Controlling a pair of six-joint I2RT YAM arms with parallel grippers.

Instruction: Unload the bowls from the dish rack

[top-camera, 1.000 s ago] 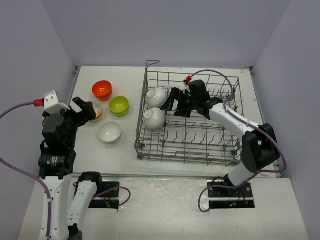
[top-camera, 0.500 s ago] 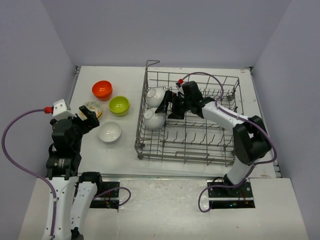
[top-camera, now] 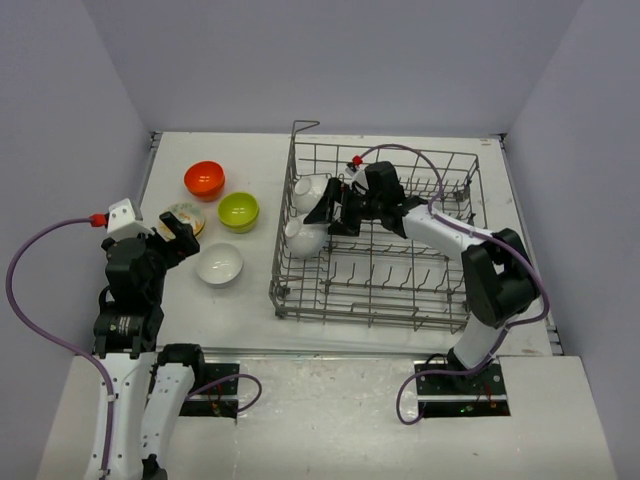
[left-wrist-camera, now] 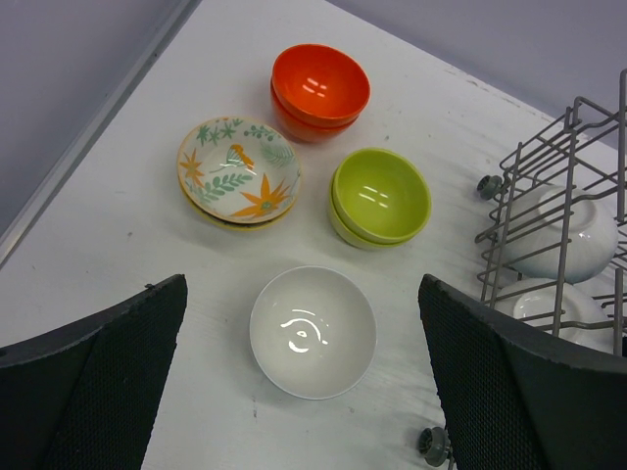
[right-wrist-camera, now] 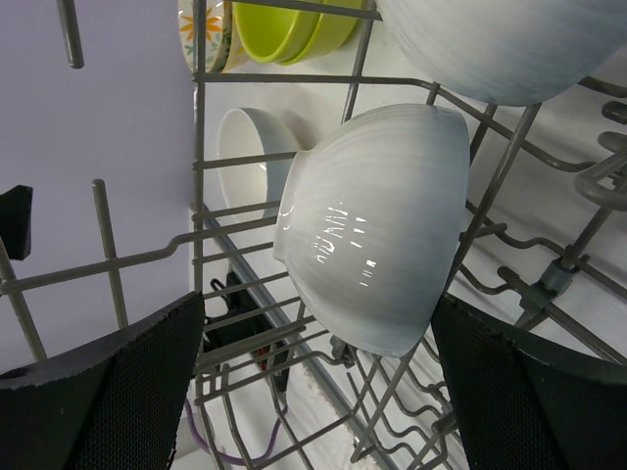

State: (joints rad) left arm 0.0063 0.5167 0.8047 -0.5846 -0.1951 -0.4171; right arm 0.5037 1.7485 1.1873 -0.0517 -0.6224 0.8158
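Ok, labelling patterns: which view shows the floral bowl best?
Left wrist: the floral bowl sits unobstructed, inside facing the camera. Top external shows it small, by the left end effector; right wrist catches only a rim sliver.

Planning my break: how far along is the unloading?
Done: orange bowls, green bowls, patterned bowls and one white bowl on the table. In hand: the open right gripper faces the nearer racked bowl. Left: it and the farther racked bowl in the dish rack.
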